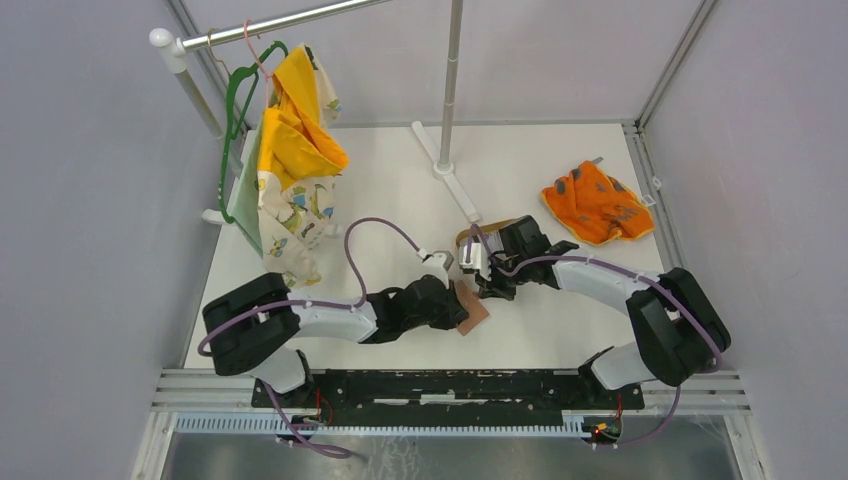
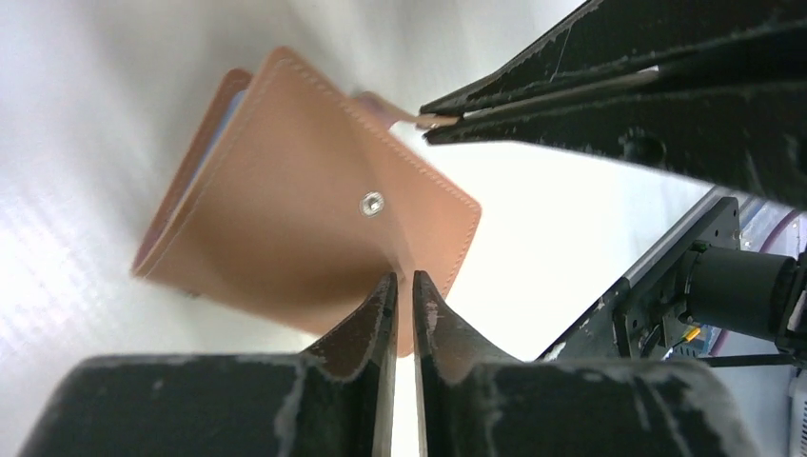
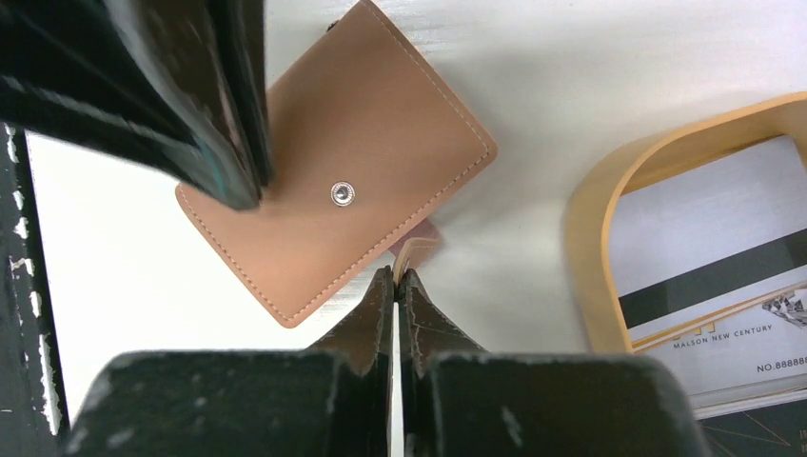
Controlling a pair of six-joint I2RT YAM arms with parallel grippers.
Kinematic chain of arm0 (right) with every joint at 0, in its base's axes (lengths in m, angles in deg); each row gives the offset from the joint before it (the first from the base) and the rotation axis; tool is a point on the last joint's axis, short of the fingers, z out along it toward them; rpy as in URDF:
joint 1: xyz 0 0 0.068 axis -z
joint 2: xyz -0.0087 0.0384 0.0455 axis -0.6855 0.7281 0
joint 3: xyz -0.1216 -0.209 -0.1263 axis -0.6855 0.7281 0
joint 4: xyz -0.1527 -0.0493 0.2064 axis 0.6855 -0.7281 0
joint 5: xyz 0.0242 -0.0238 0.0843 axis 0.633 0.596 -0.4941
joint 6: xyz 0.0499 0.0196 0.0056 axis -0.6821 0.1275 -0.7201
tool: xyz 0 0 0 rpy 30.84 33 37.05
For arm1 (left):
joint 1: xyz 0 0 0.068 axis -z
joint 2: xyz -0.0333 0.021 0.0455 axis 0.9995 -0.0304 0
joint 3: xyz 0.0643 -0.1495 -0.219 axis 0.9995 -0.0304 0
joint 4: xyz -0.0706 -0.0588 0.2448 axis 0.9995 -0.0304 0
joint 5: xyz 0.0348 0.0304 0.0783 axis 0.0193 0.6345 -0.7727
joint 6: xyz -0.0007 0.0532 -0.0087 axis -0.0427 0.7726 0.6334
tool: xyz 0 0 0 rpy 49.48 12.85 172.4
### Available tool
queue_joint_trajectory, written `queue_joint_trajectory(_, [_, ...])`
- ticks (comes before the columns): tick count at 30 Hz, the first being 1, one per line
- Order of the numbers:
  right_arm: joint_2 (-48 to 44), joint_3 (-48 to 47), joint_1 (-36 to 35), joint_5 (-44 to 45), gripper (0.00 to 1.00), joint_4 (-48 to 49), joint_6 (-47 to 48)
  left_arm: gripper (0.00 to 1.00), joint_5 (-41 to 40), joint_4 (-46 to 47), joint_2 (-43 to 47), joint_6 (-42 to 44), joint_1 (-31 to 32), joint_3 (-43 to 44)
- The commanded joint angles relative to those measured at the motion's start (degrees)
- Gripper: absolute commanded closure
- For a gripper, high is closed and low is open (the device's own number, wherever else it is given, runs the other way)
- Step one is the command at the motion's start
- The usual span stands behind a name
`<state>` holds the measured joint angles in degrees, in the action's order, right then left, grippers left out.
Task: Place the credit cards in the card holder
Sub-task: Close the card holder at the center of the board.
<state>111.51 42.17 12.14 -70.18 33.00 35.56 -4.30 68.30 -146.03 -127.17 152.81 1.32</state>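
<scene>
Holder (image 3: 333, 190) lies closed between both arms, left end effector (image 2: 404, 286) just above one edge, right end effector (image 3: 397, 281) pinching the strap tab (image 3: 419, 249) opposite.

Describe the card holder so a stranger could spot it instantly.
On the white table, look front centre, where the left gripper and right gripper meet. The card holder is the flat reddish-brown wallet with a silver snap, unlike the light-wood tray beside it.

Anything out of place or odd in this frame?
Nothing spilled or damaged. Only oddity: the card holder is pinched by the right hand only, on its strap tab.
</scene>
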Motion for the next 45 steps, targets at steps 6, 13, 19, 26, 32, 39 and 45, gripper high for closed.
queue_joint_trajectory(6, [-1.45, 0.21, -0.05, 1.15, 1.00, 0.27, 1.60, 0.75, -5.35, 3.23, 12.53, 5.79, -0.02, -4.67])
queue_joint_trajectory(13, [-4.27, 1.70, -0.15, 2.03, 1.00, 3.29, 2.28, 0.72, -3.04, 1.65, 9.29, 12.97, -4.99, -2.98])
queue_joint_trajectory(19, [-5.68, 3.27, -2.65, 3.61, 1.00, 5.11, 8.07, 0.73, 1.15, 3.59, 2.46, 17.05, -8.69, -0.32])
queue_joint_trajectory(26, [-6.61, 4.21, -7.14, 7.51, 1.00, 6.85, 14.35, 0.72, 1.64, 1.42, 2.16, 13.70, -8.84, -1.47])
queue_joint_trajectory(32, [-4.85, 3.05, -11.61, 10.47, 1.00, 7.11, 15.01, 0.73, 0.27, 0.24, 5.62, 4.99, -6.02, -5.49])
queue_joint_trajectory(39, [-3.55, 2.43, -14.81, 13.40, 1.00, 7.18, 15.07, 0.74, -2.51, 1.06, 6.60, -1.68, 0.92, -7.10])
queue_joint_trajectory(45, [-7.30, 4.50, -14.79, 12.71, 0.93, 5.76, 16.97, 0.73, -7.27, 0.03, 13.39, -3.14, 2.54, -11.13])
